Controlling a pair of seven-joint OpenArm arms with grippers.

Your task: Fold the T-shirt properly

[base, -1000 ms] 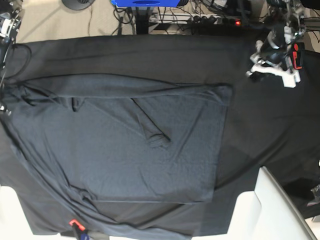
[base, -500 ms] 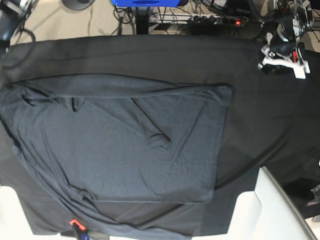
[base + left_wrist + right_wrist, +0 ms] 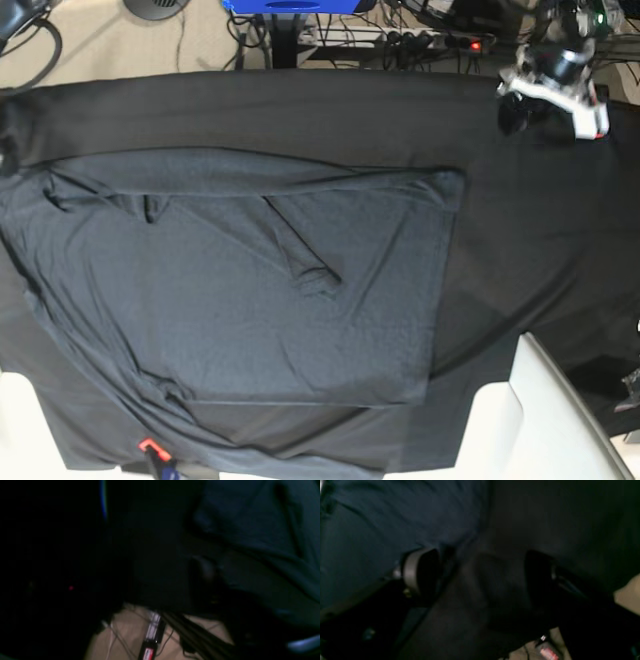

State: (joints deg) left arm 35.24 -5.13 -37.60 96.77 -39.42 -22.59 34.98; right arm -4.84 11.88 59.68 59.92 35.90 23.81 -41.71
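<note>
Going by how the cloth lies, the folding looks partly done: the T-shirt is spread over the left and middle of the tabletop as a rough rectangle, its far edge turned over in a long fold and a sleeve laid inward on top. Its left side runs in loose wrinkles to the table's edge and the near-left hem is bunched, so smoothing and at least one more fold across the body seem left to do. The right gripper is released, its two dark fingers standing wide apart over the black cloth just beside the shirt's bluish edge, holding nothing; in the base view only part of that arm shows, at the far left edge. The left gripper hangs above the far right corner, well apart from the shirt, and whether it is open I cannot tell, since its own camera is dark and blurred. Beyond the table lie a beige floor, tangled cables, a power strip with a red light and a blue object; white panels stand at the near right.
</note>
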